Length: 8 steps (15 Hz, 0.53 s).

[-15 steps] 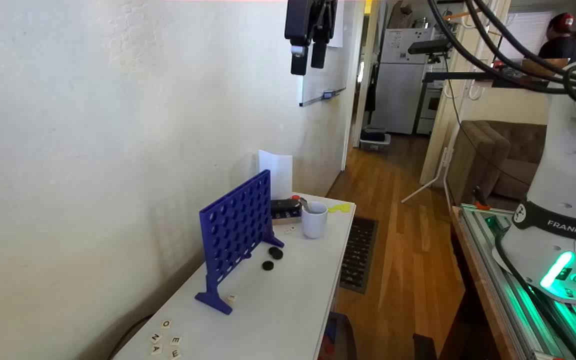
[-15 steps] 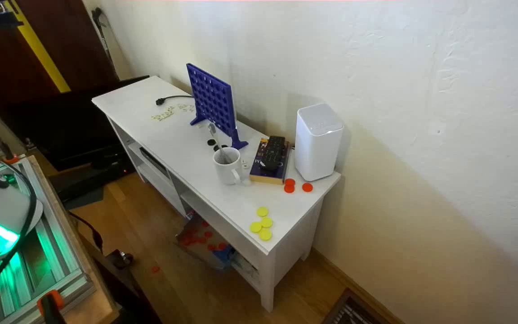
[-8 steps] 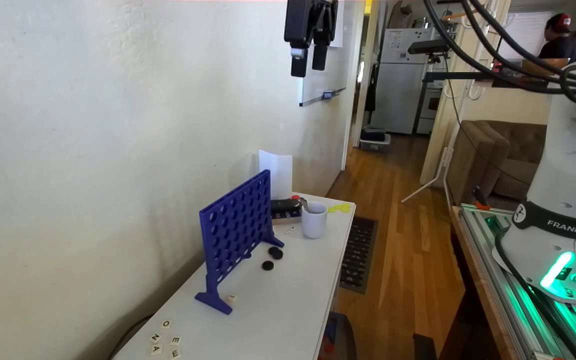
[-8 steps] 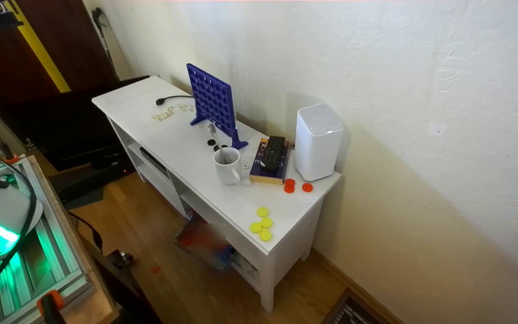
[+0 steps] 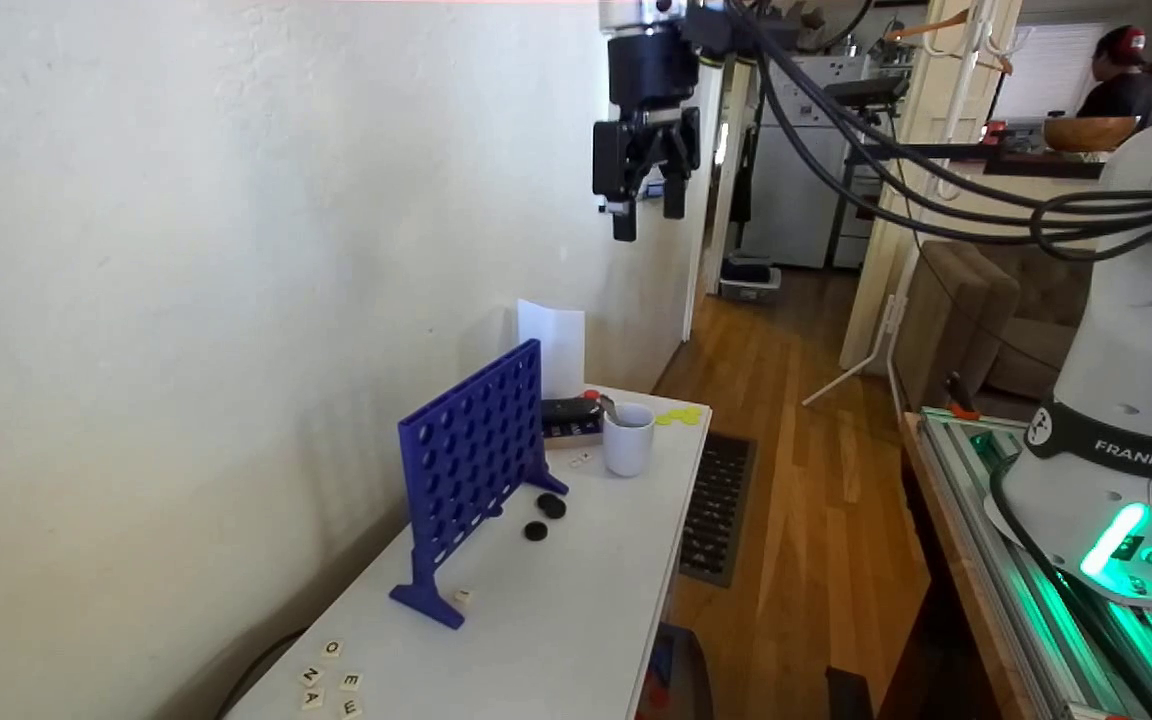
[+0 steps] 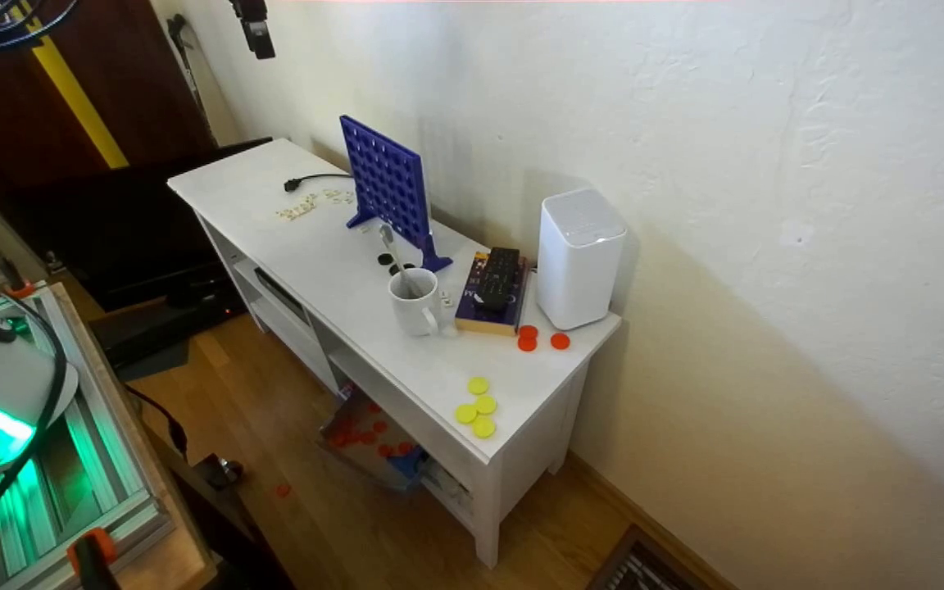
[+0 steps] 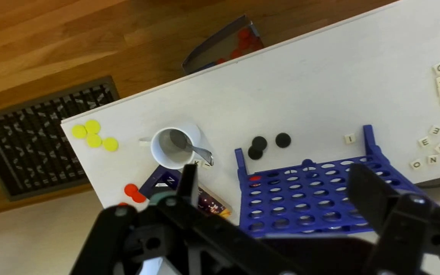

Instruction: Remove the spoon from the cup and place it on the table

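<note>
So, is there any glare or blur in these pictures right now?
Wrist view: the gripper looks dark and blurred, several letter tiles readable; both exterior views: the arm-base light strip glares nearly white, tinting the metal rails green.

This is a home. In an exterior view a wood floor [image 5: 816, 480] runs back to a fridge [image 5: 786, 220], with a sofa [image 5: 1026, 290], a coat stand [image 5: 964, 75] bearing hangers [image 5: 934, 27] and a wooden bowl [image 5: 1091, 133]. The table [image 5: 576, 600] carries a grid toy [image 5: 471, 452], letter tiles [image 5: 332, 648] and a cup [image 6: 412, 315], all household stuff. The robot arm [image 5: 1136, 360], on a bench [image 6: 165, 557] with metal rails [image 6: 132, 522], adds a trace of the lab.
</note>
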### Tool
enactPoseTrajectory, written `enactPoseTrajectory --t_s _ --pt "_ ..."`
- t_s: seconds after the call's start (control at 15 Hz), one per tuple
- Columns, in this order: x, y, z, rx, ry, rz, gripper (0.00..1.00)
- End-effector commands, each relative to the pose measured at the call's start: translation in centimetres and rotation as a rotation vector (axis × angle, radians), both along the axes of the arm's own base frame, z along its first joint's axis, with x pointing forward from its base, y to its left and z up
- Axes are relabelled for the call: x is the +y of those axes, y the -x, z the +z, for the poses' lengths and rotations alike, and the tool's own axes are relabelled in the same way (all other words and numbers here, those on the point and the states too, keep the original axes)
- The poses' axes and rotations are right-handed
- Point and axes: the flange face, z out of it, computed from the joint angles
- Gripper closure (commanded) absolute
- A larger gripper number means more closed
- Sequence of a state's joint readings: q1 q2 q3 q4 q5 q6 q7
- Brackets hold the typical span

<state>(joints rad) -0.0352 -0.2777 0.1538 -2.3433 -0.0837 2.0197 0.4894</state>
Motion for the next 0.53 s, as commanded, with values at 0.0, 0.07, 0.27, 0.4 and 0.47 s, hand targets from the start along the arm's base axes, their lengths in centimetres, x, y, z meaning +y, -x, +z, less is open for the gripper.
enactPoseTrajectory --t_s 0.0,0.07,0.27,0.4,0.47 --pt "-1.9 -0.3 -3.8 -0.032 0.046 -0.011 0.0" --pt "-2.3 -0.4 -4.9 -0.047 0.069 0.003 0.0" --pt "-3.3 -0.6 -8.2 -0.089 0.145 0.042 0.0" --pt "-3.9 -0.6 -10.5 -0.1 0.19 0.056 0.0" --pt "-4.4 -0.5 -11.6 -0.105 0.219 0.052 0.0"
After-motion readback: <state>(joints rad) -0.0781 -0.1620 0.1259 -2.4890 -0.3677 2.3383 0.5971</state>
